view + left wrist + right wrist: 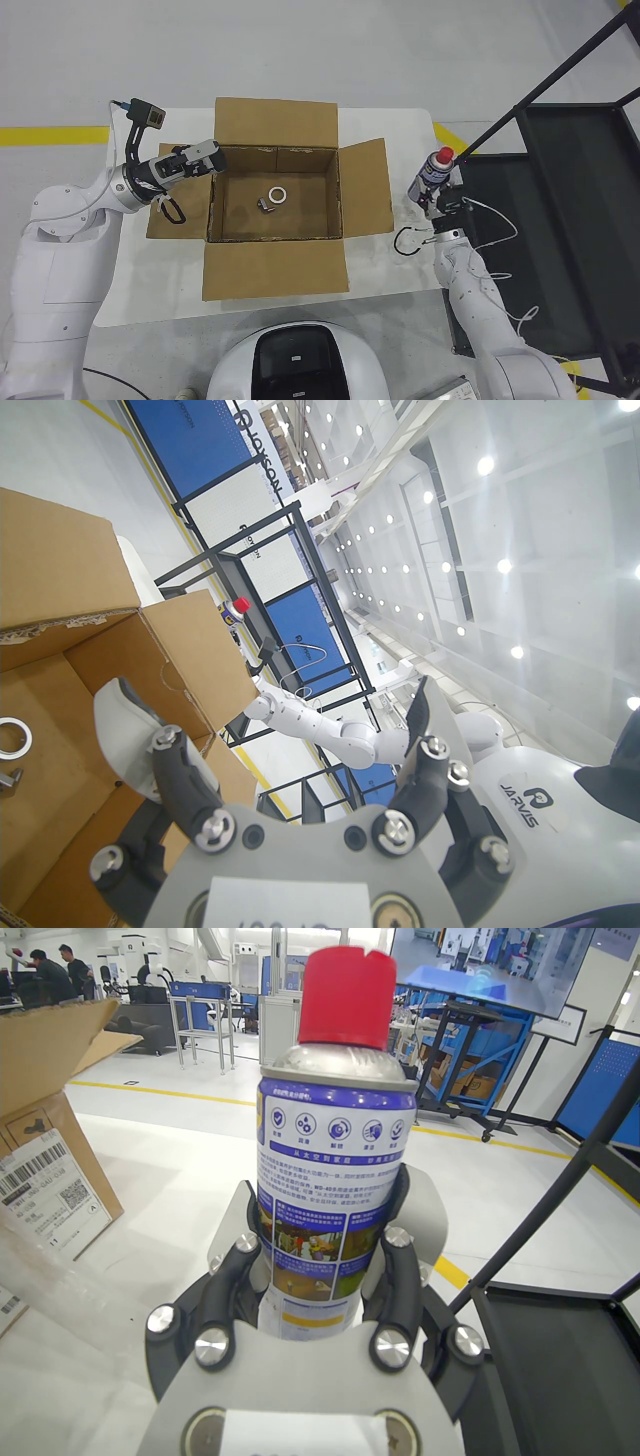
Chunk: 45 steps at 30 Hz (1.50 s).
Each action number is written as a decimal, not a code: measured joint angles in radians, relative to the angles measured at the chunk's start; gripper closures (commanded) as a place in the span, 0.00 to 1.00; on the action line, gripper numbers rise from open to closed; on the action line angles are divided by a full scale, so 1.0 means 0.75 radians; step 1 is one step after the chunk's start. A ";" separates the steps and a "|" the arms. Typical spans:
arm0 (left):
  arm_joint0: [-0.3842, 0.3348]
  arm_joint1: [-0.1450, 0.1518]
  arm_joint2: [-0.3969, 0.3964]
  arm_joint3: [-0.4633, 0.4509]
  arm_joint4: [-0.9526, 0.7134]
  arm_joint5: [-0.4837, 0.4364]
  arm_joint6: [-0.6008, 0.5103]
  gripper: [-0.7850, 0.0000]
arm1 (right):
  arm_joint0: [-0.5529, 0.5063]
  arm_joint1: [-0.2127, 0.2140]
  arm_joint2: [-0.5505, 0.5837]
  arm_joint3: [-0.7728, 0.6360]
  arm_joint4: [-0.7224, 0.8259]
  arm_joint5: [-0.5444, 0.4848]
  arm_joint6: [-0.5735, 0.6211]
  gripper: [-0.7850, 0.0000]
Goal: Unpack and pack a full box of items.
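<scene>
An open cardboard box (240,225) stands mid-table with its flaps spread; inside lie a white ring (278,195) and a small metal part (266,206). My left gripper (205,157) hovers at the box's left wall, open and holding nothing (272,720); the ring (12,737) lies to its right. My right gripper (437,193), at the table's right edge beyond the box's right flap, is shut on an upright spray can (332,1178) with a red cap (444,155). The can (233,612) also appears beyond the box's flap in the left wrist view.
A black metal rack (570,180) stands just right of the table, close to the right arm. A black cable loop (405,240) hangs from the right gripper's wrist. The box's side carries a shipping label (45,1188).
</scene>
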 measured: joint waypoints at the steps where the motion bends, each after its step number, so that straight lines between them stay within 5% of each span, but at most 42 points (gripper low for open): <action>1: 0.000 0.000 0.000 0.000 0.000 0.000 0.000 0.00 | 0.022 -0.002 -0.007 0.044 0.004 0.001 -0.009 1.00; 8: 0.000 0.000 0.000 0.000 0.000 0.000 0.000 0.00 | 0.131 -0.012 -0.034 0.258 0.038 -0.011 -0.075 1.00; 26: 0.000 0.000 0.000 0.000 0.000 0.000 0.000 0.00 | 0.085 0.000 -0.039 0.147 0.029 0.100 -0.005 1.00; 45: 0.000 0.000 0.000 0.000 0.000 0.000 0.000 0.00 | 0.188 -0.013 -0.084 0.367 0.115 0.054 -0.016 1.00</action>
